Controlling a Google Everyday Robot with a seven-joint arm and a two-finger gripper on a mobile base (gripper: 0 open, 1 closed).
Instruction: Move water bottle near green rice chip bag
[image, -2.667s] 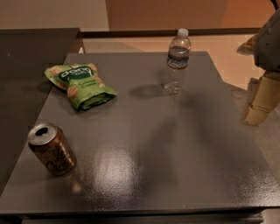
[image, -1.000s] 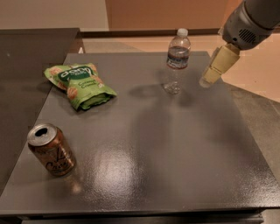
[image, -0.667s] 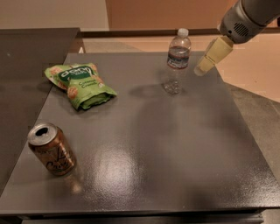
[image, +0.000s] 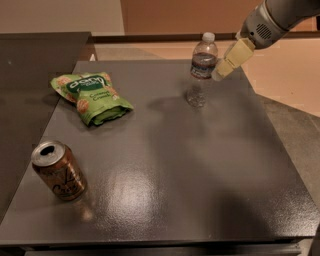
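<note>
The water bottle (image: 202, 66) stands upright on the table (image: 200, 165). The claw (image: 220, 73) is just right of it, closer than before, and I cannot tell its grip. The green rice chip bag (image: 90, 97) lies well to the bottle's left.

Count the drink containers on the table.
2. The water bottle stands toward the back, the gripper close at its right; the soda can stands near the front left corner. None looks hidden.

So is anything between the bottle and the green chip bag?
No, only bare table lies between the water bottle and the green rice chip bag. The soda can sits far off, front left. The gripper is just right of the bottle.
</note>
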